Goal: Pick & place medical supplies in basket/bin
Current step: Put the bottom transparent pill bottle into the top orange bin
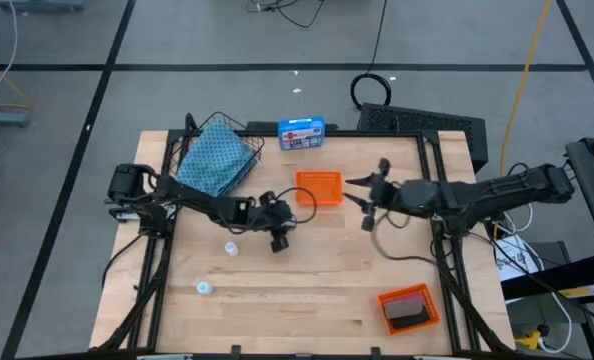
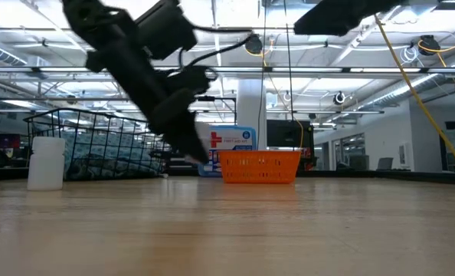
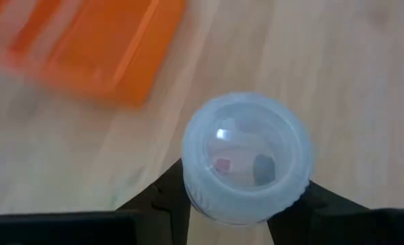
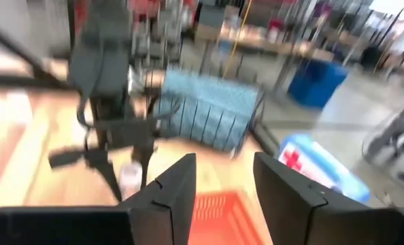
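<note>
Near the middle of the table (image 1: 307, 290), just left of the empty orange tray (image 1: 320, 189), the left gripper (image 1: 278, 237) had its 2 fingers (image 3: 164, 204) clamped on 1 white vial (image 3: 245, 158); the left wrist view showed the vial's round cap pinched between both dark tips, with bare wood and a corner of the tray behind it. From the low view the gripper appeared to hang slightly off the tabletop, though the vial itself was hidden there.

2 more vials lay loose on the wood: 1 (image 1: 231, 248) just left of the gripper, another (image 1: 204, 288) nearer the front edge on the left. The wire basket (image 1: 252, 135) stood at the back left corner and already held the teal patterned cloth (image 1: 215, 160). A blue box (image 1: 301, 132) sat beside it at the back edge. A second orange tray (image 1: 409, 308) at the front right held something dark and pink, too small to identify.

The right gripper (image 1: 368, 197) was moving over the table just right of the centre tray, its fingers apart and holding nothing.

The step in hand looked like the carry of this vial. Next, the left arm would need to carry it toward the centre by the orange tray, meet the right gripper there, and release only once that gripper has closed on it.
</note>
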Robot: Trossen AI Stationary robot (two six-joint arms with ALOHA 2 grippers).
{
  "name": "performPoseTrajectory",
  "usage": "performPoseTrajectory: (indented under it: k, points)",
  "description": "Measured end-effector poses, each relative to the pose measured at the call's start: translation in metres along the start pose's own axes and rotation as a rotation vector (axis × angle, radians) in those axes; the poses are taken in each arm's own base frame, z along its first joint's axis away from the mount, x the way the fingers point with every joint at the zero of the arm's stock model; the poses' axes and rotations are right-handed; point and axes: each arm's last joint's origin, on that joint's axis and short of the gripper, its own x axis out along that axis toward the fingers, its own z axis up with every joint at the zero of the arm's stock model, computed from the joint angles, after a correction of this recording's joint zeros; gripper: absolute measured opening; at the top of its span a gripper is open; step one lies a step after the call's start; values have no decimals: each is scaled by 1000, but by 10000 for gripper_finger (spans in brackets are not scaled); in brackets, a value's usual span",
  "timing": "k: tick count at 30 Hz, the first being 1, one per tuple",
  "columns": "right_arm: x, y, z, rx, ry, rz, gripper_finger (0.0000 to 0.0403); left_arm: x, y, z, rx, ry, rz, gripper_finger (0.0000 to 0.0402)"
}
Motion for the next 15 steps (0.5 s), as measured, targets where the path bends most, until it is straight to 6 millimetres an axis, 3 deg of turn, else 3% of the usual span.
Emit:
performPoseTrajectory:
  k: [4, 8, 15]
  points:
    - [24, 10, 14, -51, 203, 32, 166, 6, -10, 25, 73, -47, -60, 143]
    - [54, 25, 19, -33, 350, 179, 213, 19, -14, 33, 127, -5, -66, 143]
    - [94, 48, -2, -85, 497, 320, 280, 34, -20, 35, 154, 55, -86, 143]
